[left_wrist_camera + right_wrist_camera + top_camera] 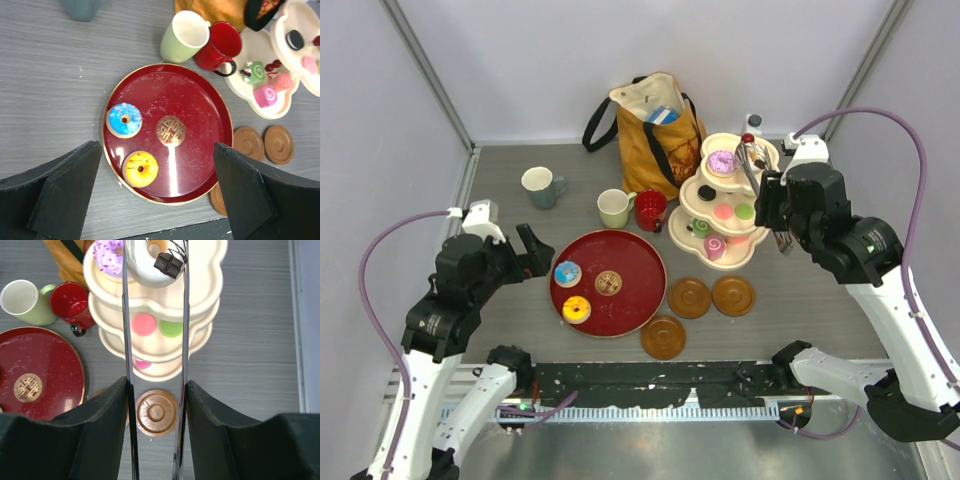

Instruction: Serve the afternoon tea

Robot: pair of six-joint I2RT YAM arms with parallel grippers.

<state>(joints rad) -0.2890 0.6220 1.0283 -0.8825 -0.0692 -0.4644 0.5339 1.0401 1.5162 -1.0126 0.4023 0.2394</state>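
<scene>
My right gripper (156, 390) is shut on a pair of metal tongs (126, 330). The tongs' tips pinch a white donut (150, 267) with chocolate squares, over the top tier of the cream stand (210, 290) and beside a purple donut (110, 252). Macarons and roll cakes lie on the lower tiers. My left gripper (156, 147) hangs open above the red tray (200, 115), which carries a blue donut (124, 120) and a yellow donut (140, 168). A grey-green mug (540, 185), a pale green mug (614, 208) and a red mug (650, 210) stand behind the tray.
Three brown saucers (689, 297) (733, 295) (663, 337) lie in front of the stand, right of the tray. The mustard tote bag (655, 135) stands at the back, next to the stand. Grey walls close in the back and both sides.
</scene>
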